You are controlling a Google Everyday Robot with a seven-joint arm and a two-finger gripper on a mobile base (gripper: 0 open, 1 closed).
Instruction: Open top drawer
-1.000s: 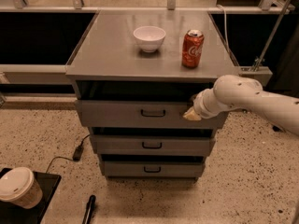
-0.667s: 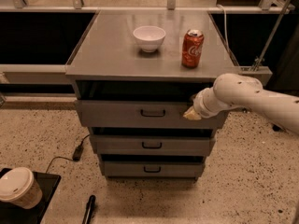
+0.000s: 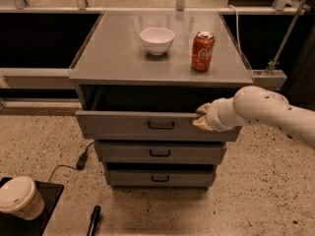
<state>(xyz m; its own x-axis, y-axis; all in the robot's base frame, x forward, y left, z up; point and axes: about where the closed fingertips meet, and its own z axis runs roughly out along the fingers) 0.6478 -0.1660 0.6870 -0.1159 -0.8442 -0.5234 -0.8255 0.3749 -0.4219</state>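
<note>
The top drawer (image 3: 123, 124) is the widest of three grey drawers under a grey tabletop, with a small dark loop handle (image 3: 161, 125) at its centre. It stands pulled out a little, with a dark gap showing behind its front. My gripper (image 3: 202, 117), at the end of the white arm (image 3: 261, 109) coming from the right, is at the upper edge of the drawer front, to the right of the handle.
A white bowl (image 3: 157, 40) and a red soda can (image 3: 202, 51) stand on the tabletop (image 3: 113, 58). Two narrower drawers (image 3: 160, 153) sit below. A paper cup (image 3: 18, 197) on a dark tray, a black pen (image 3: 93, 219) and a cable (image 3: 81, 159) lie on the floor at lower left.
The top drawer front has come slightly further out toward the camera, and my gripper has moved with it. The bowl and can have not moved.
</note>
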